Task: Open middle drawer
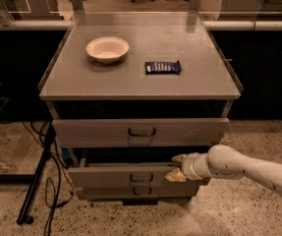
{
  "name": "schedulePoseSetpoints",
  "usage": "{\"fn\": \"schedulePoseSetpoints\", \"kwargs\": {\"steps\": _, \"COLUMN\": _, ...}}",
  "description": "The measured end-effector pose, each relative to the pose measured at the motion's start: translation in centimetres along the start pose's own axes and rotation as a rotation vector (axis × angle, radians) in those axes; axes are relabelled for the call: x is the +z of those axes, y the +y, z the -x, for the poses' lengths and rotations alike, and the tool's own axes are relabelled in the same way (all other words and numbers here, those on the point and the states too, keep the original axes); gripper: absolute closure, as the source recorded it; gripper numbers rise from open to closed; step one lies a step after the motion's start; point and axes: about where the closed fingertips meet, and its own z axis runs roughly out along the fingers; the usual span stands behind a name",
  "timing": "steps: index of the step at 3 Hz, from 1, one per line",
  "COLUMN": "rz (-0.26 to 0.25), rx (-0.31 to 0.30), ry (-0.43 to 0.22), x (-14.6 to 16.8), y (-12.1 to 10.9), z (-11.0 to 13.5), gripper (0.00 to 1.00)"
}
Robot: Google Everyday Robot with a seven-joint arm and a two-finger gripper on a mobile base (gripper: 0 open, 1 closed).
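The middle drawer (111,177) is the second of three grey fronts in the metal cabinet, with a small dark wire pull (141,177) at its centre. It stands pulled out a little, with a dark gap above its front. My gripper (177,167), cream-tipped on a white arm that comes in from the right, is at the top edge of the middle drawer's front, right of the pull. The top drawer (96,131) sits above and also stands slightly forward. The lowest drawer (106,192) is just below.
A cream bowl (107,48) and a dark snack packet (162,67) lie on the cabinet top (81,82). A black stand leg and cables (40,176) are on the speckled floor at the left. Desks and an office chair stand behind.
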Motion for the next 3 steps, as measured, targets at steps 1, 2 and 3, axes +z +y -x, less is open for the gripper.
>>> {"fn": "schedulePoseSetpoints", "kwargs": {"steps": 1, "rz": 0.000, "rx": 0.000, "ry": 0.000, "x": 0.0, "y": 0.0, "z": 0.0, "gripper": 0.15}}
{"fn": "schedulePoseSetpoints", "kwargs": {"steps": 2, "rz": 0.000, "rx": 0.000, "ry": 0.000, "x": 0.0, "y": 0.0, "z": 0.0, "gripper": 0.38}}
{"fn": "schedulePoseSetpoints", "kwargs": {"steps": 3, "rz": 0.008, "rx": 0.008, "ry": -0.002, "x": 0.2, "y": 0.9, "z": -1.1, "gripper": 0.61}}
